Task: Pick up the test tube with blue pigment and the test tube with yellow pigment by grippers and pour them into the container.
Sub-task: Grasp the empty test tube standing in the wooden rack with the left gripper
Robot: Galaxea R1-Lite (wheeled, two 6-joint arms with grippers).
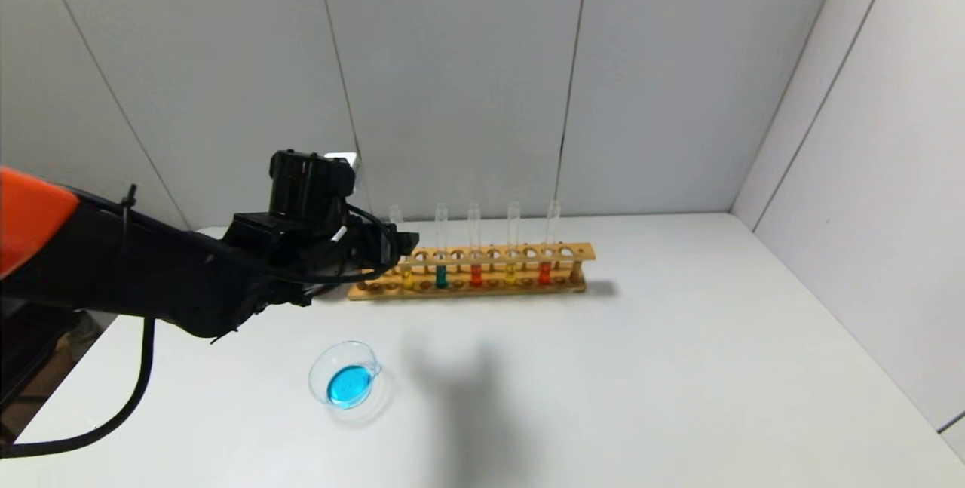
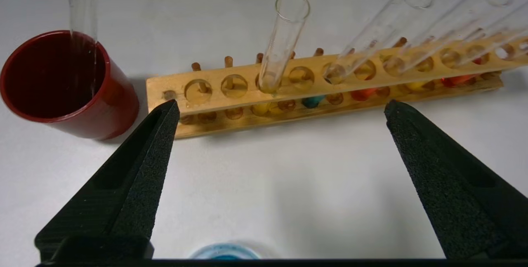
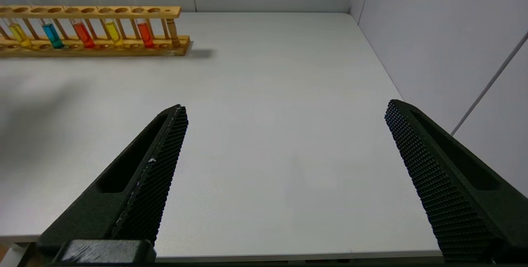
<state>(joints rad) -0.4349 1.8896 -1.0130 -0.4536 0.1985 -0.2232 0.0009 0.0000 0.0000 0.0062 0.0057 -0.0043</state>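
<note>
a plain white desk (image 1: 678, 367) fills the corner of a room walled with pale grey panels. at the far left of it stands a dark red cup (image 2: 62, 85) with an empty clear tube (image 2: 83, 7) leaning inside; the blue pigment's tube may be this one, i cannot tell. just beside the cup the left gripper (image 2: 280, 110) hangs above the desk in front of the left end of a wooden rack (image 1: 471, 271), its black fingers (image 2: 140, 168) spread wide and holding nothing. nearer the front edge sits the container (image 1: 345, 376), a low clear glass dish with a pouring lip and a pool of bright blue liquid in it. one rack, long and pale wood, runs across the back of the desk with five tubes upright in it. counting from the left: the test tube with yellow pigment (image 1: 406, 274), slim and clear with a short pale yellow column at its foot, then one teal tube (image 1: 441, 274), one orange-red tube (image 1: 476, 274), a second yellow tube (image 1: 510, 272) and a second orange-red tube (image 1: 544, 271). the right gripper (image 3: 284, 110) sits well apart over the bare right side of the desk, fingers spread and empty.
</note>
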